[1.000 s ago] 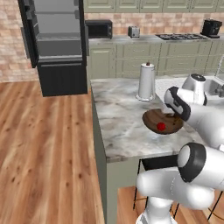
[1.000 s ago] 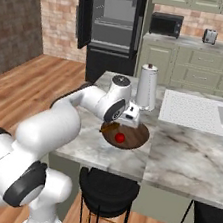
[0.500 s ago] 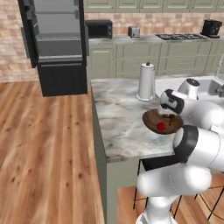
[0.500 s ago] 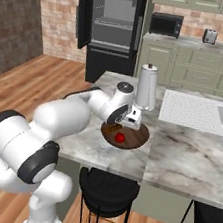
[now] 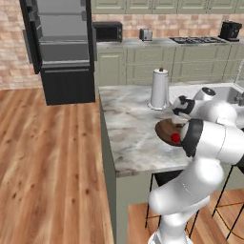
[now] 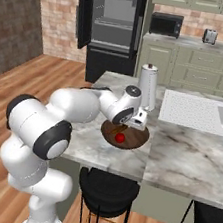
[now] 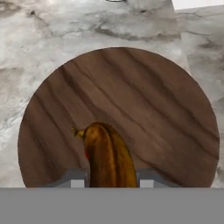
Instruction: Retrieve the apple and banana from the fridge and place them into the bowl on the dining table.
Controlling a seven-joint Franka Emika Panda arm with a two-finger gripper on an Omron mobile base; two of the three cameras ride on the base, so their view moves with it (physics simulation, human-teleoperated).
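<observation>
The dark brown wooden bowl (image 7: 144, 109) sits on the marbled dining table (image 5: 128, 119). My gripper (image 7: 109, 179) hovers just above the bowl, shut on the orange-brown banana (image 7: 107, 153), which points into it. A thin strip of the red apple (image 7: 86, 154) peeks out from behind the banana. The apple (image 6: 120, 137) lies inside the bowl (image 6: 136, 136), under the gripper (image 6: 136, 118). From the left I see the apple (image 5: 175, 137) at the near rim of the bowl (image 5: 166, 131), beside my gripper (image 5: 178, 114). The black fridge (image 5: 62, 47) stands open at the back.
A tall white paper-towel roll (image 5: 159, 88) stands on the table just behind the bowl. A white sink area (image 6: 204, 112) lies to its right. Black stools (image 6: 107, 188) stand under the table's near edge. A microwave (image 5: 107, 32) sits on the wall counter.
The arm's elbow has swung closer in over the table's edge. The hand stays above the bowl with the banana still in its grip.
</observation>
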